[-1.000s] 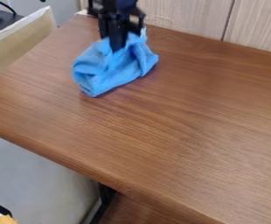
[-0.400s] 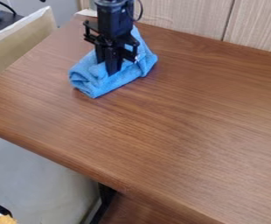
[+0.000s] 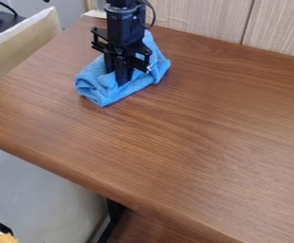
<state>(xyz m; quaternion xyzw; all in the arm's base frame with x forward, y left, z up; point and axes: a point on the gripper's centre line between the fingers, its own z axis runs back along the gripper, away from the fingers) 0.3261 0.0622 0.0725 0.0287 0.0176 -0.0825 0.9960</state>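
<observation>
At the nearest edge, in the lower left corner, an orange thing (image 3: 5, 238) showed beside something black and pale, cut off by the edge of view. Near the bottom, a lower brown wooden surface (image 3: 152, 230) lay under the counter (image 3: 200, 137), next to a black metal support (image 3: 115, 211). To the left of that, below the counter's long front edge, was a smooth grey surface (image 3: 41, 190).

The counter had a brown wood grain and ran up to the far wall. On its far left part lay a blue cloth (image 3: 102, 90), bunched and folded, with one corner pointing toward the near side and another part rising behind the claw (image 3: 120, 79). The black claw hung down from above, nearly upright, its lower end touching the cloth around its middle. Whether it was open or closed, or had cloth pinched in it, could not be told. A dark cable (image 3: 152, 18) looped beside the arm.

Beyond, a pale wood-grained panel (image 3: 200, 16) with a dark seam stood along the counter's far edge. At the upper left were a beige panel (image 3: 20, 54) with a whitish top edge and, past it, a dark surface (image 3: 9, 23) with a black cable.
</observation>
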